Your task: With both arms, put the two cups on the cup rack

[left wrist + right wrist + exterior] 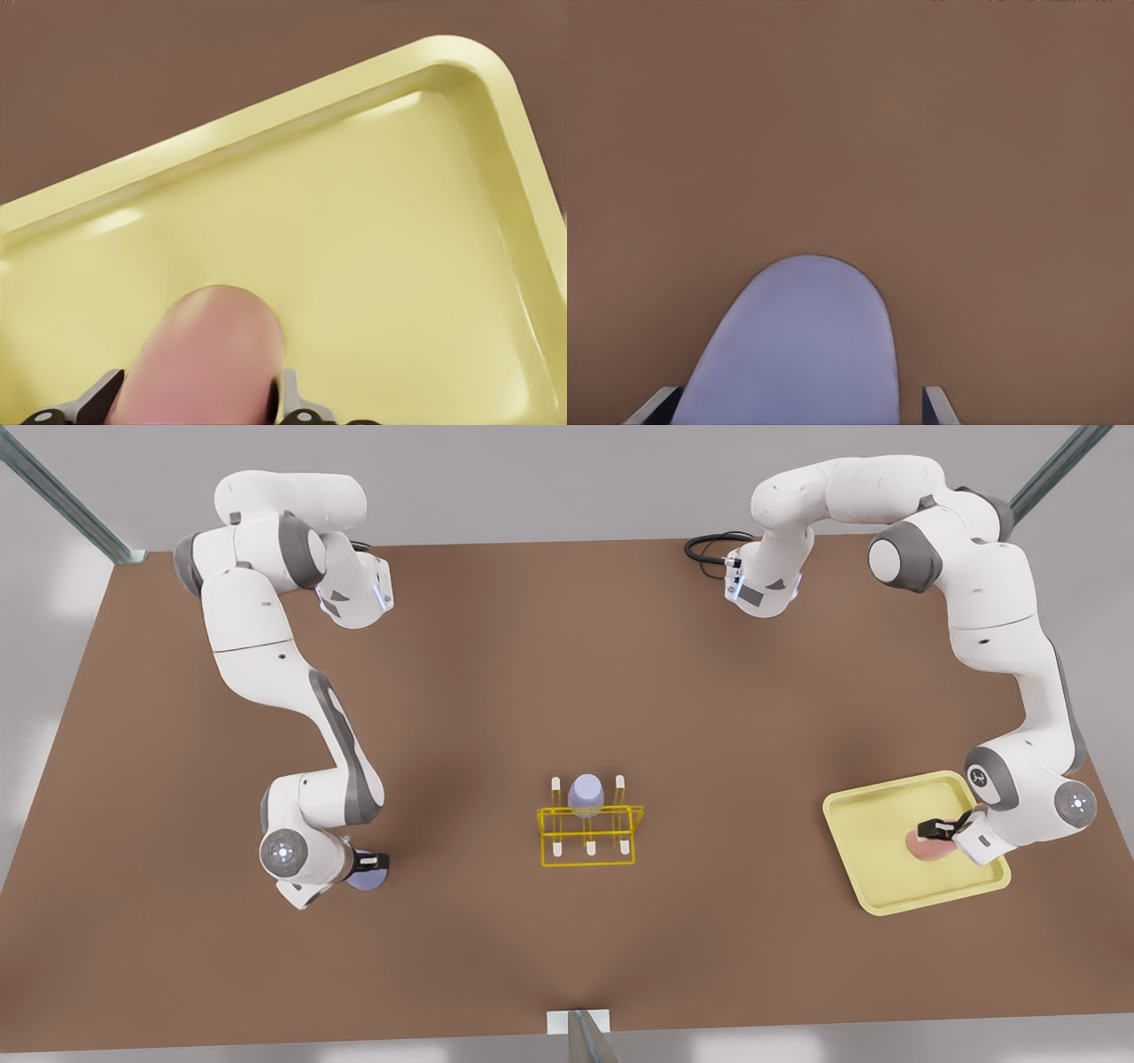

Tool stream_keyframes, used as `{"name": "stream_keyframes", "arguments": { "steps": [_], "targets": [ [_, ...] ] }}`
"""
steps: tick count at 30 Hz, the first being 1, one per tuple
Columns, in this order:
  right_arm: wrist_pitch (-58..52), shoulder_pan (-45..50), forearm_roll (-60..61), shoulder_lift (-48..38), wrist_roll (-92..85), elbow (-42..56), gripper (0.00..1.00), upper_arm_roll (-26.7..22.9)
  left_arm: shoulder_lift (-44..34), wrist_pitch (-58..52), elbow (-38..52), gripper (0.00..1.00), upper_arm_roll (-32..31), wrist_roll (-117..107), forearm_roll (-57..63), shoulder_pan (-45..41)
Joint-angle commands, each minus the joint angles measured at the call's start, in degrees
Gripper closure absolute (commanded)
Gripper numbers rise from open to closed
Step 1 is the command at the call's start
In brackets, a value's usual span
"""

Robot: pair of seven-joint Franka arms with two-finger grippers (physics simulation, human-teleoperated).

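Note:
The salmon pink cup [928, 848] lies over the pale yellow tray at the front view's right. My left gripper [939, 831] is shut on it, and in the left wrist view both fingers [106, 391] press the pink cup [208, 363]. At the front view's left, my right gripper [368, 861] stands open around a lavender cup [367, 880] low over the table. Its fingers [939, 405] flank that cup [799, 350] with a small gap on one side. The yellow cup rack [589, 831] stands mid-table with a lavender cup [586, 794] on a back peg.
The pale yellow rectangular tray [873, 824] has a raised rim [496, 97] around the pink cup. Brown table [567, 673] stretches between the arms and the rack. A small post [580, 1032] sits at the near edge, and black cable [709, 549] loops by the far arm base.

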Motion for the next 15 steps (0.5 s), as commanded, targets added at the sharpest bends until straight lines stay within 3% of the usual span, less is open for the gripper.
{"name": "stream_keyframes", "arguments": {
  "steps": [1, 7, 15],
  "targets": [
    [0.0, 0.0, -0.1, 0.0, 0.0, 0.1, 0.0, 0.0, -0.1, 0.2, 0.0, 0.11, 0.0, -0.9, 0.1, 0.0],
    [-0.1, 0.0, 0.0, -0.1, 0.0, 0.0, 0.0, 0.1, 0.0, -0.3, 0.0, 0.19, 0.0, -0.8, 0.1, 0.0],
    [-0.1, 0.2, 0.1, -0.1, 0.3, -0.4, 0.0, 0.2, -1.5, -2.9, -0.1, 0.19, 0.1, -0.9, 0.1, -0.1]
  ]
}}
